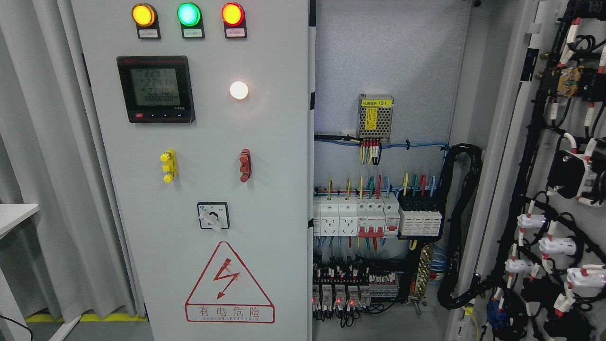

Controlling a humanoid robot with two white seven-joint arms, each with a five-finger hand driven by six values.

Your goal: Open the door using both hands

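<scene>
A grey electrical cabinet fills the head view. Its left door point(199, 189) is closed and carries three lit lamps point(188, 14), a digital meter point(155, 89), a white lamp point(238, 90), a yellow toggle point(168, 166), a red toggle point(245, 165), a rotary switch point(212, 216) and a red warning triangle point(229, 284). The right door point(558, 189) is swung wide, its wired inner face showing at the right. Between them the cabinet interior point(383, 71) is exposed. Neither hand appears in the picture.
Inside sit a power supply point(375, 116), rows of breakers point(376, 215) and black cable bundles point(457, 227). A grey curtain point(47, 142) hangs at the left, with a white table corner point(14, 213) and yellow floor tape point(85, 317).
</scene>
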